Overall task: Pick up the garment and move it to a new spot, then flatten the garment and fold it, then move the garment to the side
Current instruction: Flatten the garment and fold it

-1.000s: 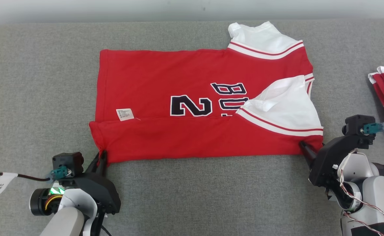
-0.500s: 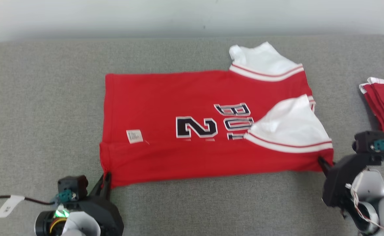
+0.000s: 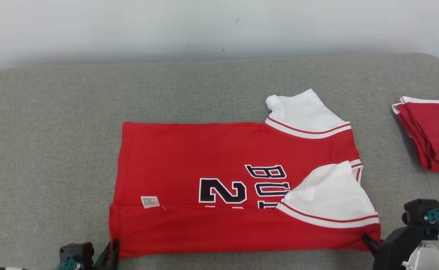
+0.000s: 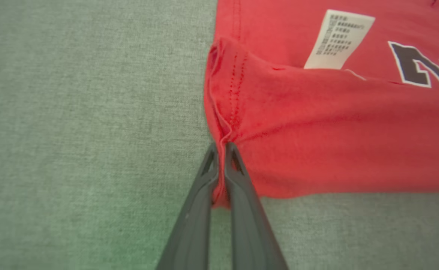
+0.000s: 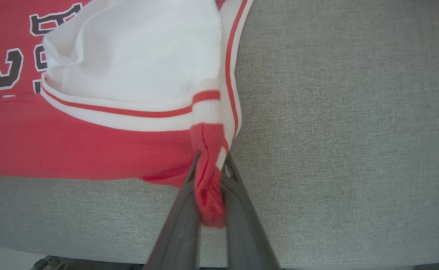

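You have the red jersey [image 3: 212, 157] lying flat on the grey desk [image 3: 54, 150], a little right of centre, its hem to the left and its shoulders to the right. The near strip is folded up over the body, and the fold's edge cuts across the bottom of the dark number [image 3: 223, 190] and lettering. A white label [image 3: 150, 201] sits just beyond that edge, near the hem. The near sleeve [image 3: 331, 195], white with red stripes, lies folded in over the front; the far sleeve [image 3: 301, 110] sticks out toward the wall. Your left gripper [image 3: 113, 249] is clenched on the near left corner, the hem seam pinched tight between its fingers [image 4: 241, 195]. Your right gripper [image 3: 365, 238] is clamped on the near right corner, with a bunch of red cloth squeezed between its fingers [image 5: 183, 210] and hanging slightly past them. Both corners sit at the near edge of the fold, low on the desk. A stack [image 3: 433, 135] of folded red and white garments rests well apart at the far right
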